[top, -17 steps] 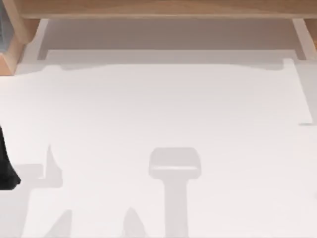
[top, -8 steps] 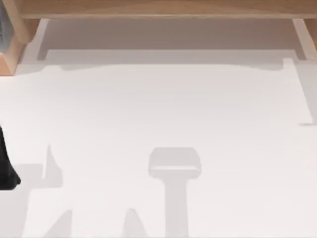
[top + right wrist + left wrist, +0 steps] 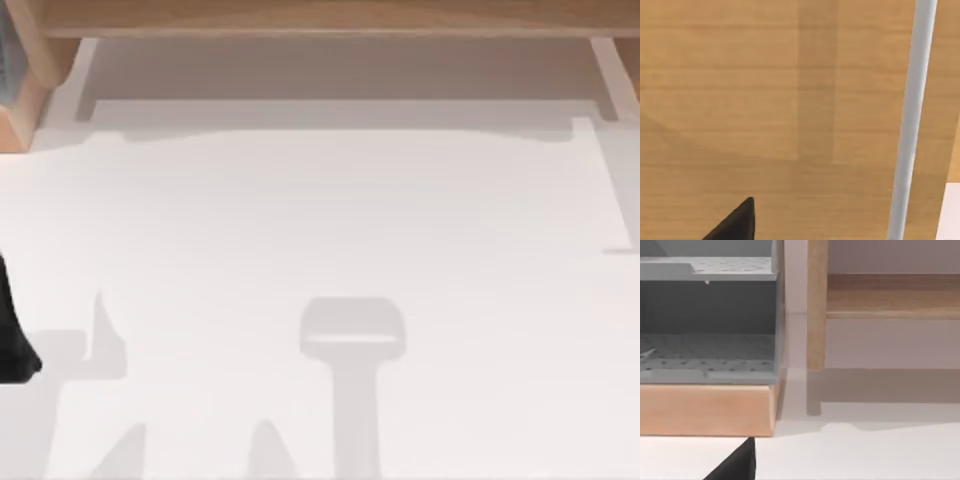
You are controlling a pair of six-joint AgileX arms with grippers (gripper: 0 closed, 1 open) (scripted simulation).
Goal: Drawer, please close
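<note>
White tabletop (image 3: 330, 220) is taking up most of the top view, w/ a wooden cabinet frame (image 3: 320, 18) running along the far edge and soft arm shadows lying near the front. Left arm (image 3: 12, 330) is sitting at the left edge as a dark sliver; its wrist cam is looking at a grey open-fronted unit with perforated shelves, standing on a wooden base, a wooden upright (image 3: 816, 315) just beside. A black fingertip (image 3: 737, 465) is poking into that view, apart from the wooden base; can't tell if the fingers are spread or clenched. Right wrist cam is facing a wood-grain panel (image 3: 765, 100) close up, w/ a pale grey bar (image 3: 912, 115), prob. a handle, running down it, and a black fingertip (image 3: 737, 222) near the panel; finger state also can't be told, and contact isn't clear. Judging by this, the step in hand is approach/alignment, drawer not yet shut. Next move is calling for a flat, square push on the drawer front, straight along its slide, avoiding a skewed shove that'd jam it.
</note>
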